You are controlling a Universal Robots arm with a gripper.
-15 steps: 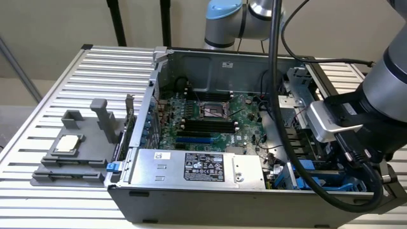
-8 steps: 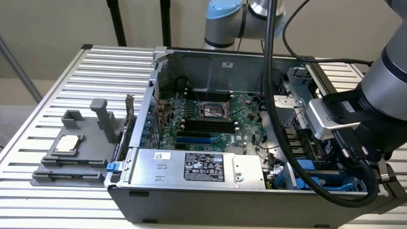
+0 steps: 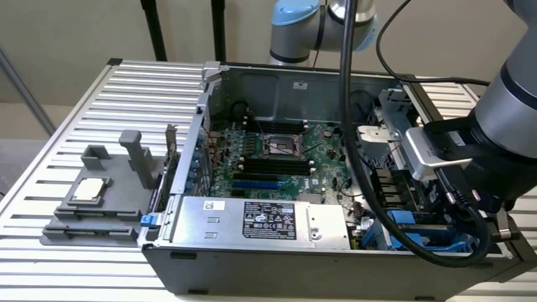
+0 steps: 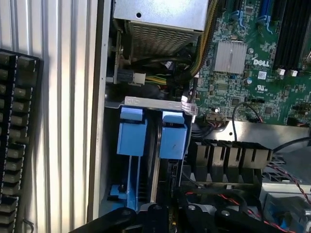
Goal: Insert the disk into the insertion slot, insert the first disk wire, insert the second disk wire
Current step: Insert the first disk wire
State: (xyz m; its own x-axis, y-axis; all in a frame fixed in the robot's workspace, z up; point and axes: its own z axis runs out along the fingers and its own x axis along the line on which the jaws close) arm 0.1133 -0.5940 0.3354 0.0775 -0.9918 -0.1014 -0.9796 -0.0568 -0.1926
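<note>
Close by claw: insertion slot

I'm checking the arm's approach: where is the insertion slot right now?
In the exterior view, the insertion slot sits in the near corner of the computer case at that view's right, beside the silver power supply and below the arm.

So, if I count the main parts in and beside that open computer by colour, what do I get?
Blue plastic frames: 2
Silver power-supply box: 1
Green motherboard: 1
Grey plastic holder: 1
Total: 5
</note>
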